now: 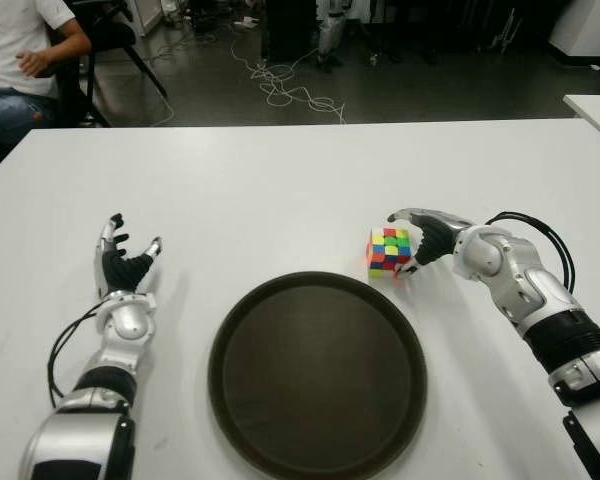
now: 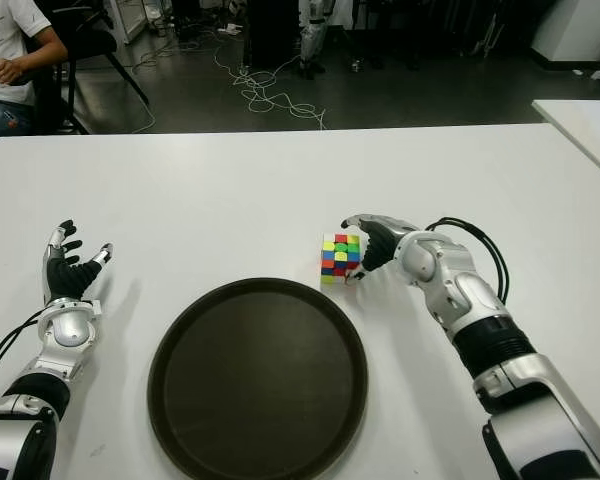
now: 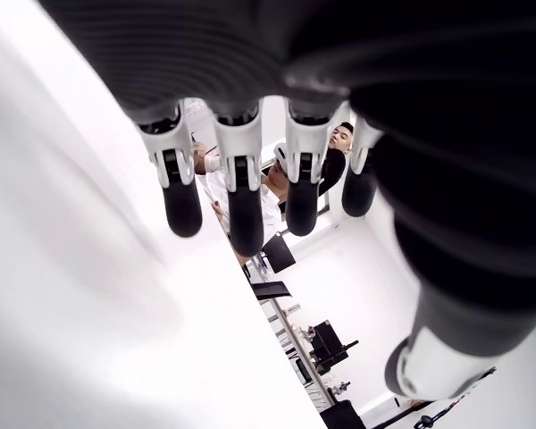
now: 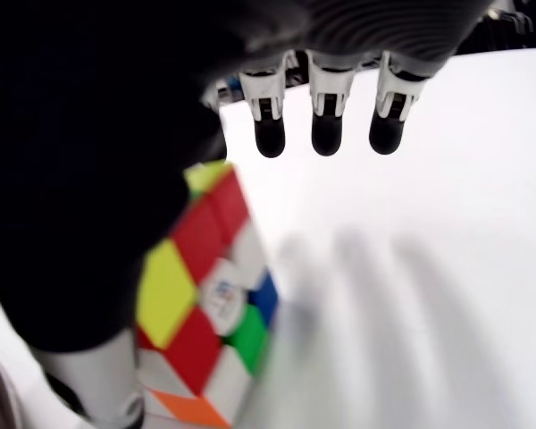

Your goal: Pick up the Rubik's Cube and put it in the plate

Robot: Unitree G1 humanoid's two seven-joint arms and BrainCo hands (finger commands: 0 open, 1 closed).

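While the white table (image 1: 280, 190) carries the whole working scene, its largest item is the round dark plate (image 1: 318, 375), which lies at the near centre with nothing inside it. Beyond the table's far edge, dark floor (image 1: 400, 90) with loose cables (image 1: 290, 90) is visible, and a seated person (image 1: 15, 60) in a white shirt occupies the far left corner. On the right side, the right arm reaches inward across the table, and the right hand (image 1: 425, 238) sits directly beside the Rubik's Cube (image 1: 389, 251), on the cube's right. The cube stands on the table just beyond the plate's far right rim, close to the rim but outside it. In the right wrist view, the fingers (image 4: 328, 112) extend straight and spread past the cube without wrapping it, while the thumb (image 4: 89, 375) lies close against the near face of the cube (image 4: 205, 304); firm contact cannot be confirmed, and the cube is not gripped. On the left side, the left hand (image 1: 125, 265) shows well to the left of the plate, palm facing inward, with fingers (image 3: 241, 201) extended, spread wide and holding nothing.
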